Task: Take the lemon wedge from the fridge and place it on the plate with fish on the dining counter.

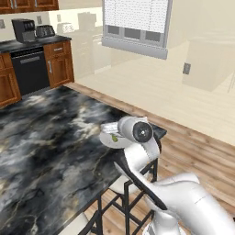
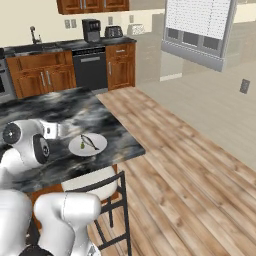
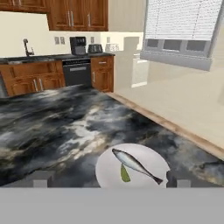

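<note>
Lemon wedge [image 3: 125, 174], yellowish-green, lies touching fish [image 3: 136, 165] on plate [image 3: 107, 168].

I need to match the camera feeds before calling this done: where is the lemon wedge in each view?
Left base view: lemon wedge on the plate, just left of the arm's wrist, mid-frame.
Right base view: lemon wedge on the plate's left part, beside the fish, left of centre.
Hand view: lemon wedge touching the fish, bottom centre.
Shared landmark: the black coffee maker on the far counter.
</note>
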